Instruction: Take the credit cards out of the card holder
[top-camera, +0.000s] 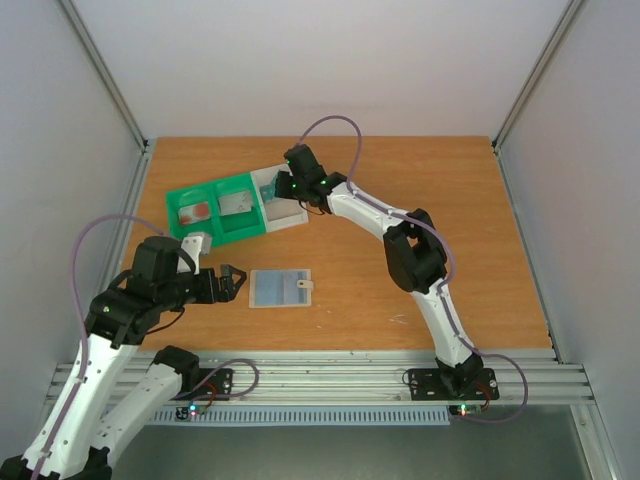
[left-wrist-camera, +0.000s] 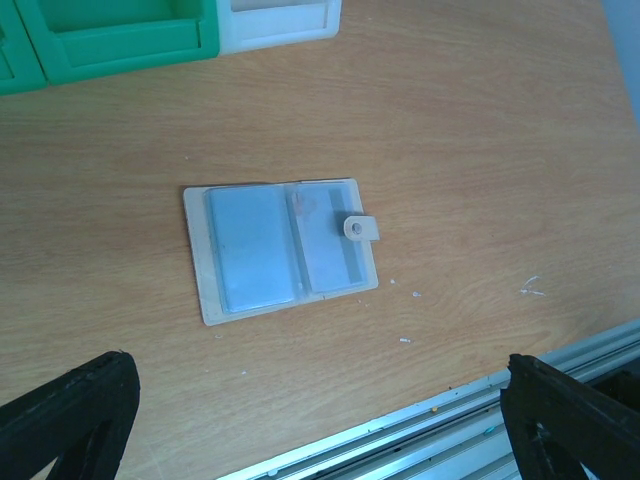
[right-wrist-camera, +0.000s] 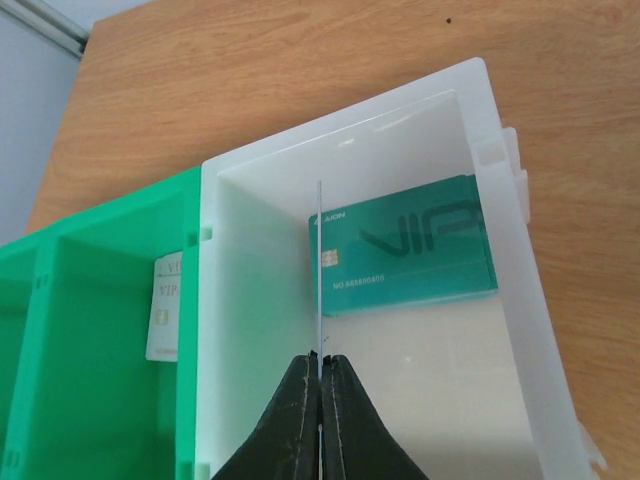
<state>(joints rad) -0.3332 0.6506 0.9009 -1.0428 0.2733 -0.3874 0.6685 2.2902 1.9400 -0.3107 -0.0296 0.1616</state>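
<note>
Pale blue-grey flat card holder (left-wrist-camera: 280, 250) open on wooden table (left-wrist-camera: 480, 120), left gripper (left-wrist-camera: 318, 375) near it with fingers apart, right gripper (right-wrist-camera: 320, 365) clamped on thin edge-on card (right-wrist-camera: 319, 270) over tray's white compartment (right-wrist-camera: 420, 385), teal card (right-wrist-camera: 410, 260) inside.

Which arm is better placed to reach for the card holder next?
Left. The left gripper, open and holding nothing, hovers beside the card holder. The right gripper is away over the white tray compartment, shut on a thin card seen edge-on.
</note>
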